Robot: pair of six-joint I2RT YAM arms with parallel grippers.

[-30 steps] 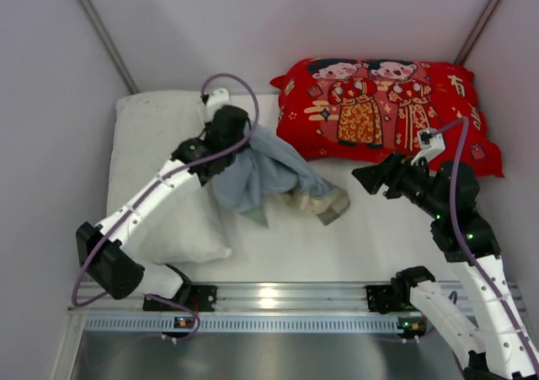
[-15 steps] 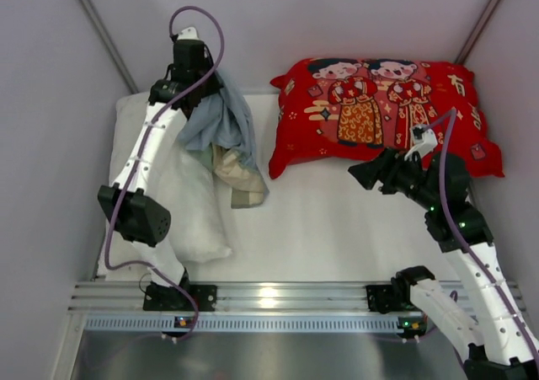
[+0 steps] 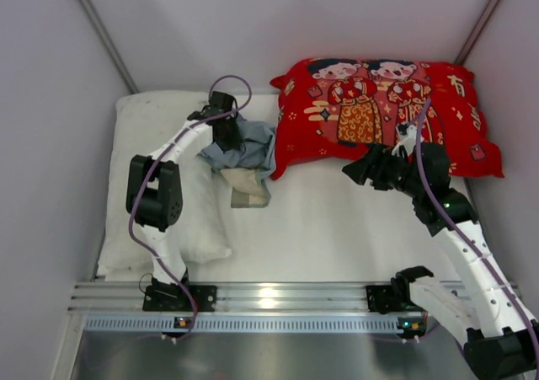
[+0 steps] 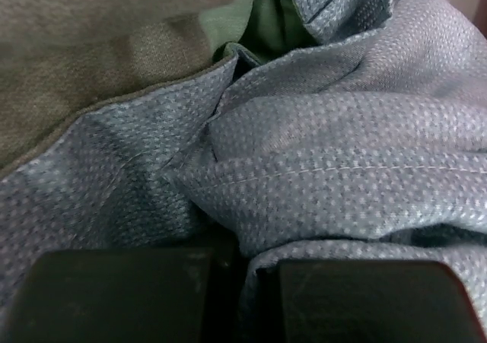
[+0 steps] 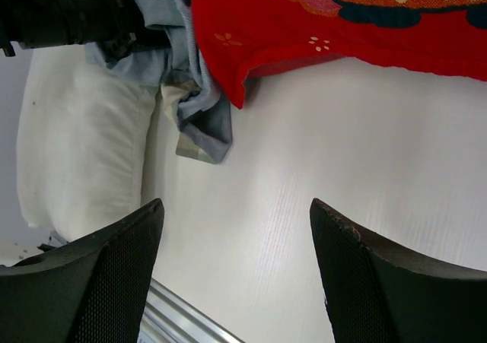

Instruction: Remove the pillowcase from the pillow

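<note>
The pillowcase (image 3: 250,150) lies bunched, blue-grey side out with a cream corner at the front, between the white pillow (image 3: 147,125) and the red pillow. My left gripper (image 3: 225,132) is down on the heap's left side and shut on a fold of it. In the left wrist view the blue-grey cloth (image 4: 342,153) fills the frame and runs between the fingers of the left gripper (image 4: 243,297). My right gripper (image 3: 352,171) is open and empty above the table, right of the heap. In the right wrist view the right gripper (image 5: 236,274) faces the pillowcase (image 5: 199,103) and the pillow (image 5: 84,145).
A red pillow printed with two cartoon figures (image 3: 383,110) lies at the back right, its left corner touching the pillowcase; it also shows in the right wrist view (image 5: 342,23). A metal rail (image 3: 269,296) runs along the near table edge. Grey walls close in on three sides.
My left arm carried the pillowcase from the table's middle up to the back left, then lowered it beside the white pillow. My right gripper edged left and down.
</note>
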